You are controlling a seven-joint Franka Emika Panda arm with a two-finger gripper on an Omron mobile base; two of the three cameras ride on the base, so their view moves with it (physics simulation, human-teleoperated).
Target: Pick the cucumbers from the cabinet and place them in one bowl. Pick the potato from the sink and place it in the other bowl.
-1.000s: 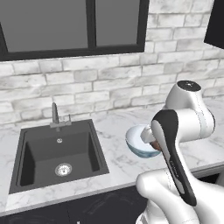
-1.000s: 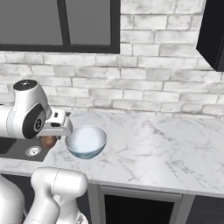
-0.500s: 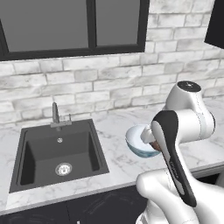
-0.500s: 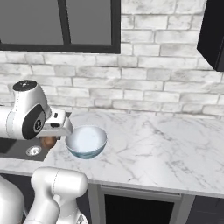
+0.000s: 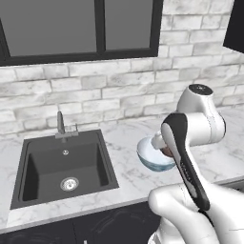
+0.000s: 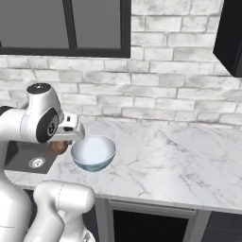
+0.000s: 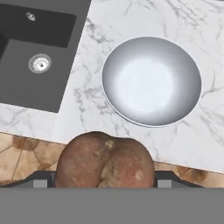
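The end effector [image 7: 105,181] grips the potato [image 7: 105,161], its jaws set wide apart on either flank of the brown lump, as the hand view shows with a dark tip at each side. The potato is carried clear of the sink [image 5: 64,167] and hangs above the near edge of the bench [image 6: 179,160], just short of the pale blue bowl [image 7: 152,81], which lies ahead of it with a bare whitish inside. Judging from that, the potato is held high so that it can pass over the bowl's rim and be let go inside; the carry looks nearly done, with only a short reach forward left. In the right base view the potato [image 6: 58,147] peeks out just left of the bowl [image 6: 93,152]. The bench is white marble with grey veins, the dark basin sunk into it at the left with its silver drain [image 5: 69,183] and faucet [image 5: 61,125]. Behind runs a pale brick wall under a dark-framed window [image 5: 81,28].
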